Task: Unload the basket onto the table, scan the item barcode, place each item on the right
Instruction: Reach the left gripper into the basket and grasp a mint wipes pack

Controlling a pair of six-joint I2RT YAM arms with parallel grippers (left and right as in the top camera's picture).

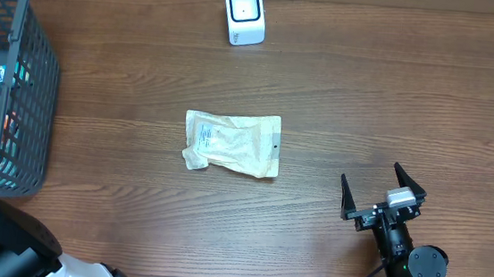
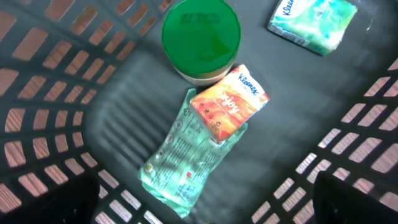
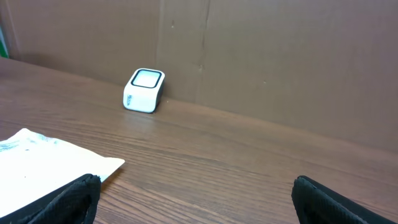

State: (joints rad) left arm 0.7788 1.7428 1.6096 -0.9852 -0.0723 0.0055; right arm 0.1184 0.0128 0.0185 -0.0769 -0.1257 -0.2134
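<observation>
Inside the basket (image 2: 37, 93) I am aiming the wide-open left gripper (image 2: 214, 200) squarely across the orange tissue pack (image 2: 229, 99); right gripper (image 1: 384, 194) gaping empty.

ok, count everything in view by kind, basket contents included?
Tissue packs: 2, orange pack, teal pack
Pouches: 2, green pouch, beige pouch
Jar: 1
Scanner: 1
Basket: 1
Total: 7
</observation>
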